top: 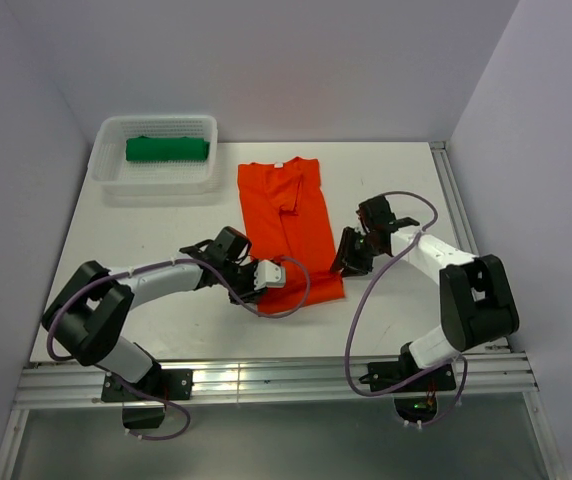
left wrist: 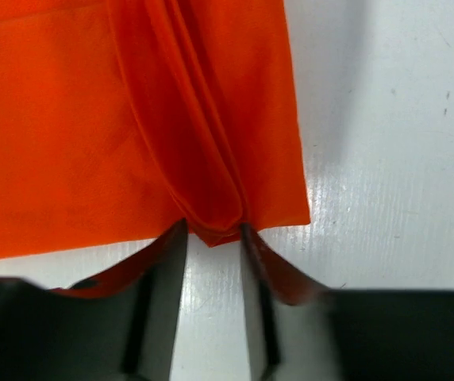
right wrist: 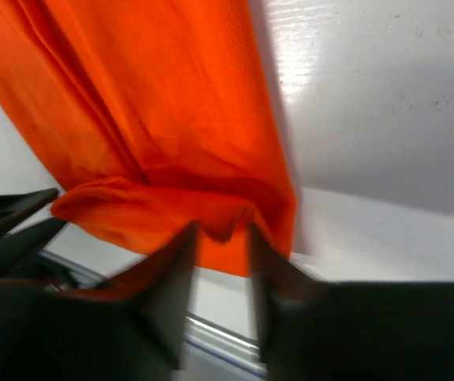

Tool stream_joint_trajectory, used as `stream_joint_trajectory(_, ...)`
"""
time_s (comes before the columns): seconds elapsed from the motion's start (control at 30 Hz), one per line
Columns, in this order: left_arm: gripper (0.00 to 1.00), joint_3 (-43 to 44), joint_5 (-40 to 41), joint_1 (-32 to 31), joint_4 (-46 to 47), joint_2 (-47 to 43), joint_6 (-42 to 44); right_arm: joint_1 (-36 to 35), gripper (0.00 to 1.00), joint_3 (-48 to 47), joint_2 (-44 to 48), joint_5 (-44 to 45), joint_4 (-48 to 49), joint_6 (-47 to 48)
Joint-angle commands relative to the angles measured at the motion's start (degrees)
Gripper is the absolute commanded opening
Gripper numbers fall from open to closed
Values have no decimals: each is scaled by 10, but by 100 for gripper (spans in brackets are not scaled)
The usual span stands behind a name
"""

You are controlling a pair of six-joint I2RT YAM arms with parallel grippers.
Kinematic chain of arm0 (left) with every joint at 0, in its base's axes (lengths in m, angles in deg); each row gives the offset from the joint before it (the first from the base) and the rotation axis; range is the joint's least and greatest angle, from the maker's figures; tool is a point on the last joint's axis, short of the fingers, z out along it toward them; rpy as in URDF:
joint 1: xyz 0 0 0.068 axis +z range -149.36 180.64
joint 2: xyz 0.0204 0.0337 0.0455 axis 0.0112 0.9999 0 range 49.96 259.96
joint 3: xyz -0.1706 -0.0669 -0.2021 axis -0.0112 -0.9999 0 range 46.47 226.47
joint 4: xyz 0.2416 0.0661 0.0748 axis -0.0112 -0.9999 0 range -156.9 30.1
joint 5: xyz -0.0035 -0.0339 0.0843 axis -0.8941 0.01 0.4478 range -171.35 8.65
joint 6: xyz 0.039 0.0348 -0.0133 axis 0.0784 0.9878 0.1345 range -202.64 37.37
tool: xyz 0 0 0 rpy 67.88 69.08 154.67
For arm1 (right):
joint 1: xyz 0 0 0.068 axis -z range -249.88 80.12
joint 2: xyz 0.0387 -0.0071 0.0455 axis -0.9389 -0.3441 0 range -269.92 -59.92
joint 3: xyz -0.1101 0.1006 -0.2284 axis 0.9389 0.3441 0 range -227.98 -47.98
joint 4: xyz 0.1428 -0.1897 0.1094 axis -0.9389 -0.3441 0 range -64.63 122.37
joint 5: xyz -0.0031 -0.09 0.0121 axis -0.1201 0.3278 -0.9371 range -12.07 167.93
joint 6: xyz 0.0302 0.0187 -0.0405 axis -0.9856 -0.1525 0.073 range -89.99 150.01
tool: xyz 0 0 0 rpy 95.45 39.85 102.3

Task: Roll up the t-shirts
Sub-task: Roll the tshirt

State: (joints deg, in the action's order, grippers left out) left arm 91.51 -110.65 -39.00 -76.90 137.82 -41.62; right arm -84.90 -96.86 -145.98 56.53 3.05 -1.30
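Two t-shirts in all, and I'm counting just one white mesh basket [top: 106,168], sitting at the far left corner of the table [top: 396,180]. T-shirt no. 1, the green one [top: 166,149], is lying inside that basket as a tight roll, long side running left-right. T-shirt no. 2, the orange one [top: 288,225], is lying flat on the table just right of the basket, folded lengthwise into a narrow strip. Its collar end is sitting level w/ the basket's middle and its hem end is pointing away from the basket, toward the arm bases. Two arms are reaching in, one per hem corner, each trailing one purple cable [top: 361,330], so two cables. The left gripper [left wrist: 213,230] is working at the hem corner on the basket's side. Its two fingers [left wrist: 163,302] are standing apart w/ bare table showing in the gap, and the rounded tip of a fold is resting between the fingertips, looking uncompressed, so I'm reading that hand as loosened, not clamped. The right gripper [right wrist: 221,230] is sitting at the hem corner farthest from the basket. Its two fingers are likewise parted, w/ bunched orange cloth hanging into the mouth, but the wrist view is blurring there, so I can't tell whether it's pinching the cloth or not.
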Motion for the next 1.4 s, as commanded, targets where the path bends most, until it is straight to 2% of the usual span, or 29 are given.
stream_joint_trajectory(0.0, 41, 12, 11, 5, 21, -33, -12, 4, 47, -26, 27, 9, 19, 12)
stream_joint_trajectory(0.03, 47, 9, 12, 6, 37, -43, -19, 4, 52, -30, 35, 14, 18, 12)
stream_joint_trajectory(0.07, 50, 8, 13, 7, 40, -51, -28, 4, 54, -32, 48, 21, 15, 13)
stream_joint_trajectory(0.13, 58, 24, 13, 8, 35, -63, -35, 4, 55, -39, 60, 25, 2, 13)
stream_joint_trajectory(0.23, 66, 45, 18, 10, 13, -70, -41, 4, 48, -29, 84, 22, 0, 13)
stream_joint_trajectory(0.33, 66, 44, 24, 11, 7, -86, -38, 4, 37, -1, 109, 5, 7, 13)
stream_joint_trajectory(0.37, 66, 46, 27, 11, 5, -87, -37, 4, 28, 8, 120, 1, 11, 8)
stream_joint_trajectory(0.43, 65, 49, 24, 11, 0, -91, -38, 3, 22, 33, 130, -15, 29, 2)
stream_joint_trajectory(0.57, 66, 43, 27, 10, 9, -85, -33, 3, 50, 59, 144, 0, 45, 3)
stream_joint_trajectory(0.9, 68, 37, 25, 0, 17, -60, -34, 3, 49, 39, 87, 40, 58, 33)
stream_joint_trajectory(1.37, 64, 37, 71, -17, 43, 2, -43, -11, 46, 25, 18, 39, 86, 39)
